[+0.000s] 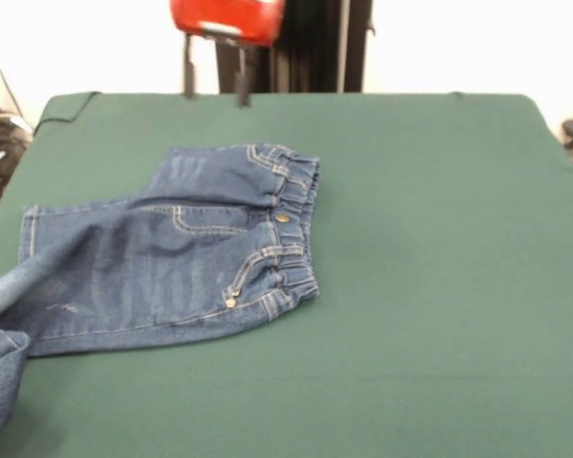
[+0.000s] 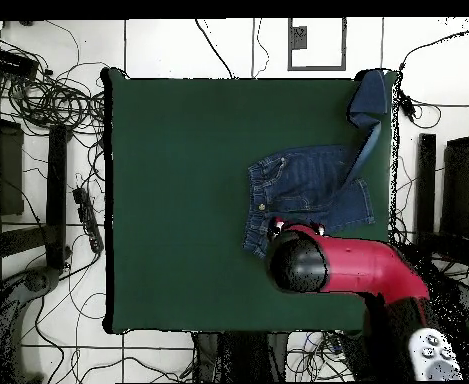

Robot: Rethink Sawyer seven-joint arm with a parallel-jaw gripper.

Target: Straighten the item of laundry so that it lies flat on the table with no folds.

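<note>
Nearest the camera in the front view, one leg of the jeans (image 1: 143, 258) doubles over itself at the corner, so that end rests folded instead of lying flat. From there the denim spreads toward the middle of the counter, front side up, the button and pocket stitching showing. The other leg lies farther back beside the doubled one, its hemmed cuff resting on the green cloth. The elastic waistband bunches in gathers at the end of the jeans nearest the counter's centre; behind it the hip part looks folded under, which likely explains the uneven outline. The overhead view confirms it: the jeans (image 2: 308, 185) sit at one side of the counter (image 2: 178, 200), a leg trailing to the corner. The gripper (image 1: 216, 93) hangs above the jeans, its two fingers (image 1: 187, 81) spread apart and holding nothing, clear of the denim. Straightening looks unfinished: the doubled leg needs unfolding on the counter.
</note>
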